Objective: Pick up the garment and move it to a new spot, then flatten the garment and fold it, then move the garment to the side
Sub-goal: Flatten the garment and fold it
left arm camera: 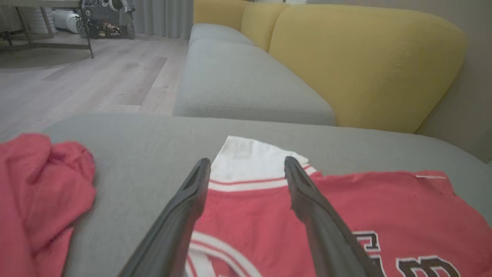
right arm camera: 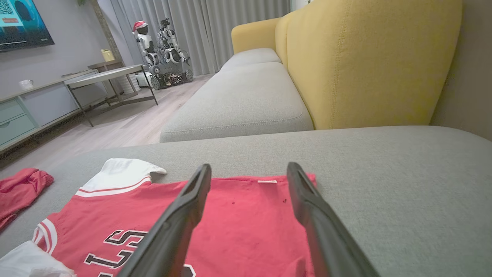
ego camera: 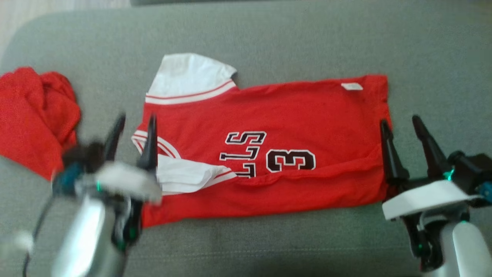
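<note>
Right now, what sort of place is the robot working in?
Probably a home living room: a long yellow-backed sofa with grey seats, a wall screen, a low sideboard with drawers, and a wooden floor.

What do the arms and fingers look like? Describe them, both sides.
The left gripper and right gripper each have two long, tapering black fingers on a white housing with small green lights. The forearms are pale silver-grey; a thin dark cable loops beside the left one.
</note>
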### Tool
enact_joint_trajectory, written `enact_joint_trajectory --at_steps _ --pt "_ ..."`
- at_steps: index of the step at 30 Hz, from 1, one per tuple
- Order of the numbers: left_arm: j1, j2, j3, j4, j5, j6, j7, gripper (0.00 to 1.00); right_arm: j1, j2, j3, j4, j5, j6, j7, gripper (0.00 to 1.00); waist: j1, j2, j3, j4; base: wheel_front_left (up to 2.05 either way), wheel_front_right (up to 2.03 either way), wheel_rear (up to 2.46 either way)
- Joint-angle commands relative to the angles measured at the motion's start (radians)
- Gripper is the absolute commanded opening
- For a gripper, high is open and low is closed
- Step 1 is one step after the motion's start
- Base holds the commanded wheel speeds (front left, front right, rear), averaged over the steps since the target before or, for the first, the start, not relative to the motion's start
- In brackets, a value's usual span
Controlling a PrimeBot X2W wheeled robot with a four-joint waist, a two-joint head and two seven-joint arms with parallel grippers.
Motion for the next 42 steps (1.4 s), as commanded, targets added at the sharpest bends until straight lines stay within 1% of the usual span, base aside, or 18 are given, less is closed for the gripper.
enact_joint_trajectory --at_steps 1,3,4,5,8,13,18,24,25,26,30,36,39,42 --pt "-0.119 0.02 0.029 -0.005 -0.004 -0.019 0.01 1.0 -0.06 -0.006 0.021 -0.048 -0.004 -0.001 0.002 1.0 0.0 0.0 0.058 -0.008 0.0 0.0 0.0" --pt "-0.21 0.022 0.022 0.053 -0.01 -0.049 0.022 1.0 -0.082 -0.006 0.03 -0.061 -0.004 -0.001 0.002 1.0 0.0 0.0 0.1 -0.023 0.0 0.0 0.0" --pt "-0.21 0.022 0.022 0.053 -0.01 -0.049 0.022 1.0 -0.082 -0.006 0.03 -0.061 -0.004 -0.001 0.002 1.0 0.0 0.0 0.1 -0.023 0.0 0.0 0.0" --pt "-0.257 0.027 0.022 0.085 -0.012 -0.063 0.028 1.0 -0.093 -0.006 0.035 -0.067 -0.004 -0.001 0.002 1.0 0.0 0.0 0.125 -0.032 0.0 0.0 0.0" --pt "-0.385 0.04 0.015 0.195 -0.009 -0.099 0.038 1.0 -0.122 -0.006 0.042 -0.073 -0.005 -0.001 0.0 1.0 0.0 0.0 0.179 -0.056 0.0 0.0 0.0" --pt "-0.553 0.06 0.018 0.394 -0.02 -0.138 0.047 1.0 -0.157 -0.006 0.058 -0.067 0.006 -0.001 -0.013 1.0 0.0 0.0 0.251 -0.094 0.0 0.0 0.0" --pt "-0.66 0.091 0.015 0.578 -0.043 -0.168 0.06 1.0 -0.175 -0.006 0.075 -0.041 0.024 -0.001 -0.028 1.0 0.0 0.0 0.288 -0.12 0.0 0.0 0.0" --pt "-0.719 0.106 -0.008 0.727 -0.085 -0.186 0.078 1.0 -0.188 -0.006 0.084 -0.016 0.038 -0.001 -0.045 1.0 0.0 0.0 0.306 -0.131 0.0 0.0 0.0" --pt "-0.724 0.106 -0.015 0.741 -0.093 -0.187 0.08 0.58 -0.189 -0.006 0.083 -0.013 0.04 -0.001 -0.047 1.0 0.0 0.0 0.308 -0.131 0.0 0.0 0.0" --pt "-0.727 0.105 -0.022 0.753 -0.101 -0.188 0.079 0.0 -0.191 -0.006 0.082 -0.011 0.043 -0.001 -0.049 1.0 0.0 0.0 0.31 -0.131 0.0 0.0 0.0" --pt "-0.73 0.107 -0.074 0.759 -0.13 -0.189 0.049 0.0 -0.205 -0.006 0.078 0.001 0.056 -0.001 -0.057 1.0 0.0 0.0 0.31 -0.127 0.0 0.0 0.0" --pt "-0.728 0.123 -0.141 0.739 -0.166 -0.189 -0.05 0.0 -0.269 -0.006 0.045 0.043 0.044 -0.001 -0.051 1.0 0.0 0.0 0.297 -0.111 0.0 0.0 0.0" --pt "-0.733 0.123 -0.159 0.732 -0.177 -0.189 -0.083 0.0 -0.324 -0.012 0.016 0.098 0.024 -0.001 -0.026 1.0 0.0 0.0 0.29 -0.096 0.0 0.0 0.0" --pt "-0.741 0.113 -0.172 0.722 -0.184 -0.189 -0.102 0.0 -0.386 -0.045 -0.011 0.189 0.025 -0.001 0.021 1.0 0.0 0.0 0.287 -0.073 0.0 0.0 0.0"
